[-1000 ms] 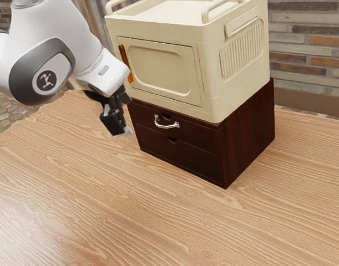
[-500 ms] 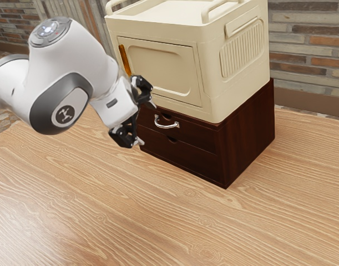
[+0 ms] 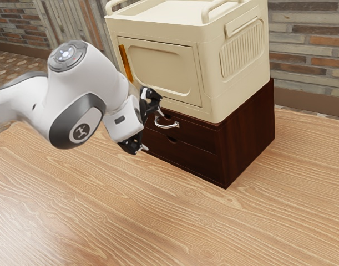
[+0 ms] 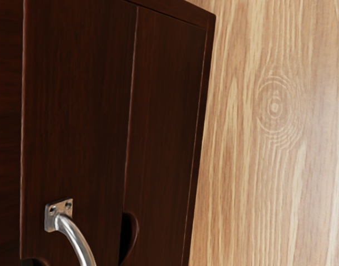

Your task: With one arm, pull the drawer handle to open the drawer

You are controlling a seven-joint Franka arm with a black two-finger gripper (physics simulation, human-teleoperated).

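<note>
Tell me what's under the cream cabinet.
The cream cabinet sits on a dark drawer unit with a silver handle on its upper drawer. Most of the unit's top is covered, so cannot be seen.

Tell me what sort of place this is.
Probably a simulated indoor room set up for robot practice: a wood-grain table bears a dark two-drawer cabinet with a cream box on top, and a brick wall stands behind.
</note>
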